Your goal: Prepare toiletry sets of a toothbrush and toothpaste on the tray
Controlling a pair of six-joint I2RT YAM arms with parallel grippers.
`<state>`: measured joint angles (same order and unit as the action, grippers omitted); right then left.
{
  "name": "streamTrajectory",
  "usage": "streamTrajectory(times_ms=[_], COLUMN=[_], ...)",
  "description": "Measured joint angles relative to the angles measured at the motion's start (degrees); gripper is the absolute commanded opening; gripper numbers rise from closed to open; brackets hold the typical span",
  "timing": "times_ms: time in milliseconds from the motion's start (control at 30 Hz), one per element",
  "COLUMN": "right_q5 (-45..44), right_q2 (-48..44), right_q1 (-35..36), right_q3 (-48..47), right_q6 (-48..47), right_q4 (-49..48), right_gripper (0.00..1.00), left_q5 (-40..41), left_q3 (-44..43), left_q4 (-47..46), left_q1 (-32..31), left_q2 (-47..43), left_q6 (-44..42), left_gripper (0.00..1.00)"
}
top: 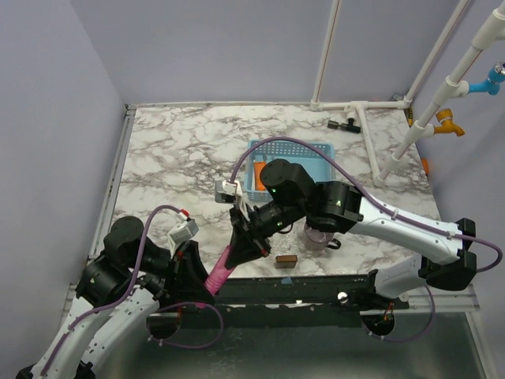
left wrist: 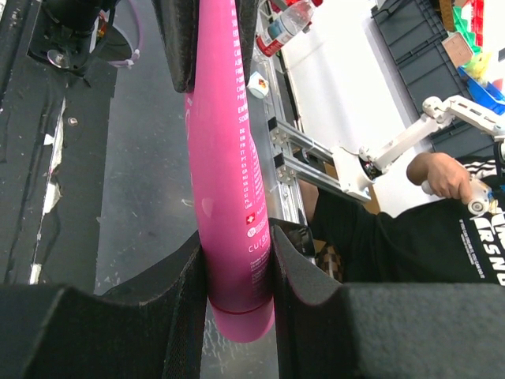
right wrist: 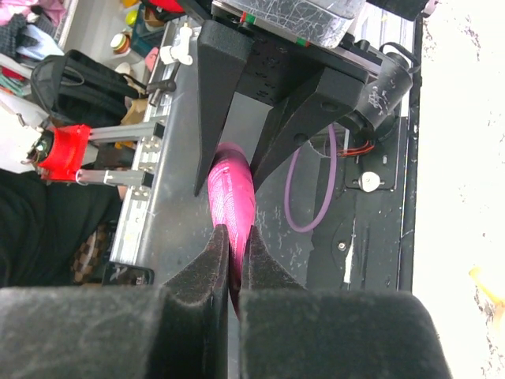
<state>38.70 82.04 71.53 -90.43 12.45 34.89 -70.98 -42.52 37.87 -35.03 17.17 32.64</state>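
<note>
Where the 2 pincers meet: over the near edge of the table (top: 173, 158), each gripping an opposite end of 1 pink toothpaste tube (left wrist: 229, 158).
Right pincer (right wrist: 237, 245): drawn down to almost nothing, its 2 pads pinching the thin, flat end of the tube between them.
Left pincer (left wrist: 237, 272): narrow but not closed up, its 2 padded fingers pressed against either side of the thicker, rounded end. That end sticks out slightly past the pads toward the wrist.
Tube between them: runs straight from one pincer to the other, held off the table and touching nothing else. From above it slants, with the lower-left end in the left pincer and the upper-right end in the right pincer.
Tube markings: white print along one side, too small to read.
Tray (top: 319, 150): blue and mesh-walled, on the table farther back, partly hidden behind the right arm. The tube is well apart from it, on the near side.
In the tray: an orange item (top: 259, 175) at the left end; I cannot tell what it is.
Near the right arm: a small brown block (top: 286, 260) on the table just beside the near edge, and a translucent cup (top: 318, 239) partly under the arm.
Far right corner: a small black object (top: 345, 124) beside white pipes (top: 371, 138).
</note>
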Motion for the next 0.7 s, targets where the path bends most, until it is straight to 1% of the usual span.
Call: streamTrajectory(times_ms=[33,67,100,167,200,267,500,567,633,667,700], right_q5=[0.02,0.02,0.02,-0.02,-0.02,-0.09,-1.14,-1.6,-1.79,-1.84,-1.9], right_q2=[-0.26,-0.48,-0.63,-0.72,-0.72,-0.85,-1.51,-1.7,-1.86,-1.9,-1.9], right_q1=[0.0,0.0,0.0,0.0,0.0,0.0,0.0,0.0,0.0,0.0,0.0], right_q3=[0.48,0.9,1.2,1.38,1.4,1.4,0.98,0.66,0.48,0.42,0.37], right_q6=[0.04,0.13,0.17,0.5,0.28,0.02,-0.46,-0.52,-0.57,-0.59,-0.59], right_q4=[-0.46,-0.81,-1.07,-1.25,-1.27,-1.25,-0.74,-0.68,-0.66,-0.61,-0.57], right_gripper=[0.04,0.18,0.31,0.38,0.39,0.4,0.39,0.34,0.26,0.23,0.22], left_q5=[0.02,0.04,0.07,0.04,0.04,-0.02,-0.07,-0.07,-0.07,-0.07,-0.07], left_q3=[0.02,0.07,0.15,0.28,0.28,0.28,0.28,0.28,0.28,0.28,0.28], left_q4=[0.07,0.07,0.07,0.11,0.26,0.42,0.9,0.96,1.07,1.09,1.09], left_q1=[0.0,0.02,0.02,0.02,0.0,0.0,-0.22,-0.26,-0.26,-0.26,-0.26], left_q2=[0.0,0.0,0.0,0.0,0.0,0.0,0.02,0.02,0.02,0.02,0.02], left_q6=[-0.13,-0.17,-0.24,-0.33,-0.33,-0.35,-0.42,-0.44,-0.52,-0.57,-0.61], left_gripper=[0.0,0.0,0.0,0.0,0.0,0.0,0.0,0.0,0.0,0.0,0.0])
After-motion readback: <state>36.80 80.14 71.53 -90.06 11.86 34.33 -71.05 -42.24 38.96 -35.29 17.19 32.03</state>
